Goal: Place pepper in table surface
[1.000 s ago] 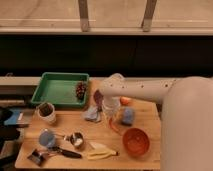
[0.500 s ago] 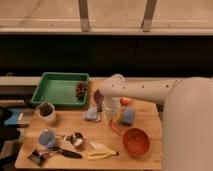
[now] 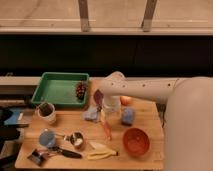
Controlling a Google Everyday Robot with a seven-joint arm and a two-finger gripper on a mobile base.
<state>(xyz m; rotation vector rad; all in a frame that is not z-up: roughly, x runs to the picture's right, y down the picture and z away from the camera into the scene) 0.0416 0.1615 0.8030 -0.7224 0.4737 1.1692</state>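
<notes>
The pepper (image 3: 105,127) is slim and red-orange. It runs from just under my gripper (image 3: 106,110) down towards the front of the table surface (image 3: 150,117), a light-brown wooden top. Its upper end meets the gripper; I cannot tell whether it hangs or rests on the wood. My white arm (image 3: 145,89) reaches in from the right, above the middle of the table.
A green tray (image 3: 59,90) with a dark item stands at the back left. Around the gripper are a purple object (image 3: 98,96), a round orange fruit (image 3: 126,100) and two blue items (image 3: 91,114) (image 3: 128,116). In front are a red bowl (image 3: 136,141), a banana (image 3: 102,151), cups and utensils.
</notes>
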